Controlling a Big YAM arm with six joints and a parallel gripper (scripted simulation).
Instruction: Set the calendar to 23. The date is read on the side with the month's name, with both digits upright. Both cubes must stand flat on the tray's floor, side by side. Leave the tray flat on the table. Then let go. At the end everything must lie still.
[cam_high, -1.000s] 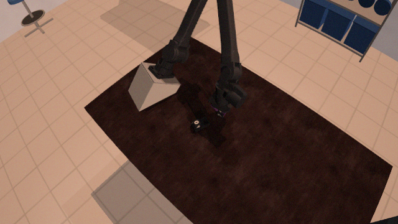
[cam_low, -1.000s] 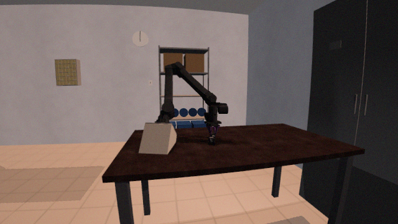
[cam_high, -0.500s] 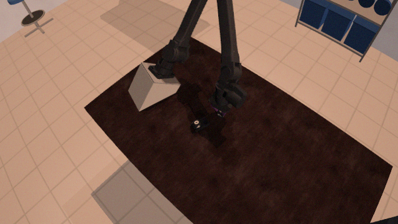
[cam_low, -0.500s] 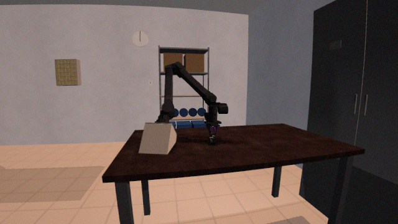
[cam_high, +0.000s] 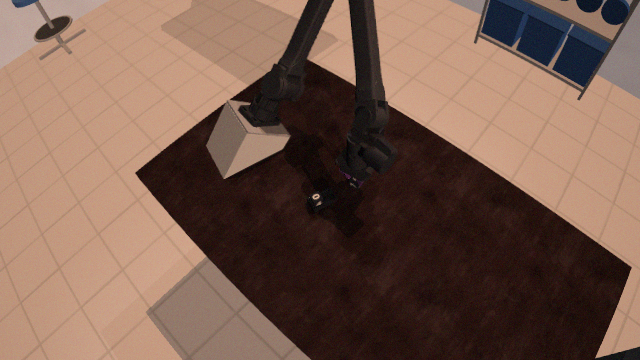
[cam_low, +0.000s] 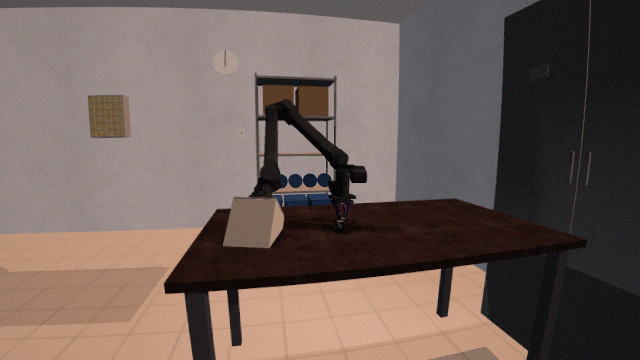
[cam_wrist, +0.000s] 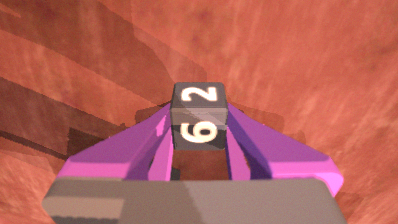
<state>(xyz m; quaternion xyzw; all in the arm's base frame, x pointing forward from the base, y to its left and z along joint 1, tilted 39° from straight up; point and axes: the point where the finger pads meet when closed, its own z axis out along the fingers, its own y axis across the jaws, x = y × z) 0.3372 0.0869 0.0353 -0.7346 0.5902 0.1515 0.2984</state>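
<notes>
My gripper (cam_high: 353, 180) (cam_low: 342, 216) (cam_wrist: 198, 111) has purple fingers, pointing down, shut on a dark cube (cam_high: 354, 183) (cam_wrist: 199, 116). In the wrist view its two visible faces show a white 2 and a white 6, both lying sideways. Another dark cube (cam_high: 315, 198) with a white 0 on its upper face is at the left end of the small dark tray (cam_high: 328, 199). The held cube is above and to the right of the tray in the top view. The month's name cannot be read, and the tray's details are lost in the dark.
The arm's pale wedge-shaped base block (cam_high: 245, 145) (cam_low: 250, 223) stands on the dark brown table (cam_high: 450, 240) (cam_low: 425, 235), left of the tray. The arm arches over the table from that block. Its shadow falls around the tray.
</notes>
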